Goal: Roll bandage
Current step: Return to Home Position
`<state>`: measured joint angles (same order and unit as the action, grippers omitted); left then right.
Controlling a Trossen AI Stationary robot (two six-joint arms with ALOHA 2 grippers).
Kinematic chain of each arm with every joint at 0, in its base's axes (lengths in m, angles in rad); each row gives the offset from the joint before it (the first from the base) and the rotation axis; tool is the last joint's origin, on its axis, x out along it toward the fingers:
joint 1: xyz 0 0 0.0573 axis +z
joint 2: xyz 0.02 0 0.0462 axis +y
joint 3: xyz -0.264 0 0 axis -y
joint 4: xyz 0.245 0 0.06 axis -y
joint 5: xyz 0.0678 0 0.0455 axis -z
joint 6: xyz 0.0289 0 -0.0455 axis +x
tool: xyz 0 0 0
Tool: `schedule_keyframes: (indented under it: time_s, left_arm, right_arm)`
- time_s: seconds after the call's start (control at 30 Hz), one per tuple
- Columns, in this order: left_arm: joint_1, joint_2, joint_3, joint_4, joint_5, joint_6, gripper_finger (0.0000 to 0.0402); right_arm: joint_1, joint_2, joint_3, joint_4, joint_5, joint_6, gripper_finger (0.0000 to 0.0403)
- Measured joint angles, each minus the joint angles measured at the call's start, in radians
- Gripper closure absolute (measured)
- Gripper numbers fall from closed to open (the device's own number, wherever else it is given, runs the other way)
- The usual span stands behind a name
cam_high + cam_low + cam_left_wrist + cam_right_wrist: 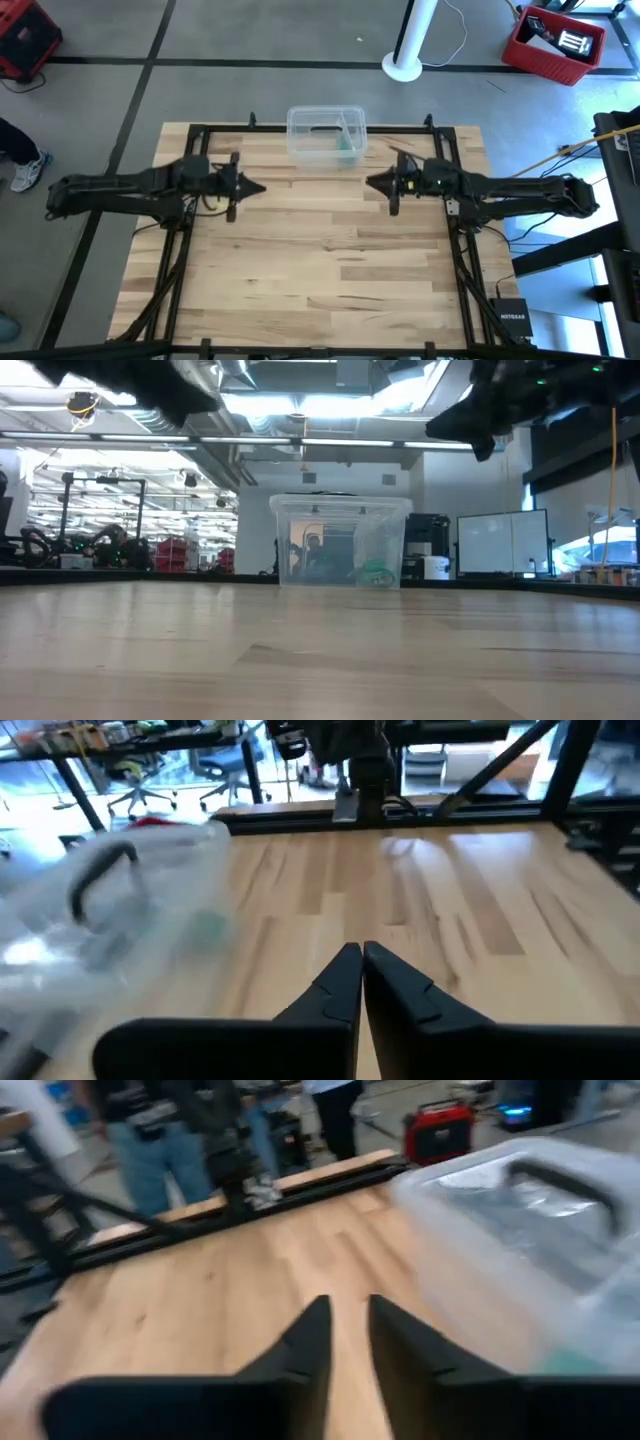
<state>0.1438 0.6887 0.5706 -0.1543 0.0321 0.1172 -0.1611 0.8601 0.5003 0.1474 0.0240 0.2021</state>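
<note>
Table (320, 270): wooden; carries one clear bin at the middle of its far edge.

Left arm (130, 190): stretched level above the left side of the table, pointing inward. Right arm (520, 192): mirrors it above the right side. Both are still moving, well apart from the bin so nothing gets knocked.

Bin (327, 135): lid on, dark handle on top. Sits beyond the two gripper tips, toward the far edge, touched by neither. Judged shut to keep the contents in place.

Left gripper (260, 187): fingers pressed together at the tips, holding nothing; hangs above the wood, inward of the left edge.

Right gripper (371, 184): fingers parted by a narrow gap with wood visible between, holding nothing; faces the left one across the middle of the table.

Bandage (377, 573): teal-green, small and compact, on the bin's floor toward its right wall. Cannot tell whether wrapped. Rolling judged done; only parking the arms left.
</note>
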Motion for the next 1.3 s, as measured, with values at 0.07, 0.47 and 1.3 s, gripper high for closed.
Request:
schedule_keyframes:
  time_s: [0.07,0.47,1.3]
  left_arm:
    - [-0.023,-0.059,-0.081,0.046,-0.023,-0.041,0.0394]
    - [-0.040,-0.362,-0.337,0.088,-0.065,-0.182,0.0400]
    - [-0.032,-0.685,-0.484,-0.005,-0.075,-0.223,0.0399]
  right_arm:
    - [0.039,-0.018,-0.044,0.051,0.002,0.001,0.0373]
    - [0.069,-0.364,-0.315,0.195,-0.015,0.025,0.0397]
    - [0.069,-0.785,-0.489,0.095,-0.010,-0.016,0.0394]
